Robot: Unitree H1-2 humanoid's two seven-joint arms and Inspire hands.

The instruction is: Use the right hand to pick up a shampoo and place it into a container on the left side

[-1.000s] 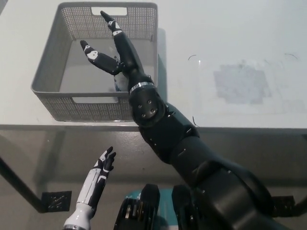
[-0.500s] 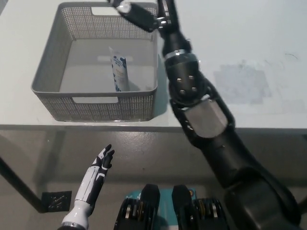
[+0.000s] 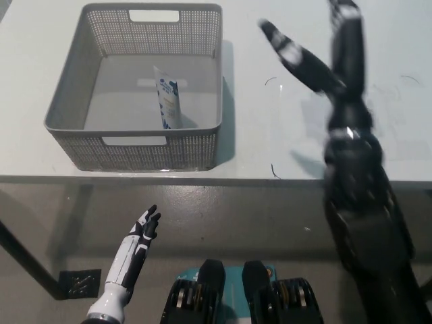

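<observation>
A white shampoo tube [image 3: 168,101] with blue print lies inside the grey perforated basket [image 3: 74,138] on the left of the white table, leaning toward the basket's near right part. My black right hand [image 3: 320,57] is open and blurred, raised over the table well to the right of the basket, holding nothing. My white left hand [image 3: 138,243] rests low at the lower left, below the table edge, fingers apart.
The white table [image 3: 270,128] carries a faint grey square patch [image 3: 378,115] on its right side. The table's front edge runs across the middle of the picture, with grey floor below it.
My right hand has swung out of the basket and across to the right, leaving the shampoo tube lying in the basket. The left hand has stayed put.
</observation>
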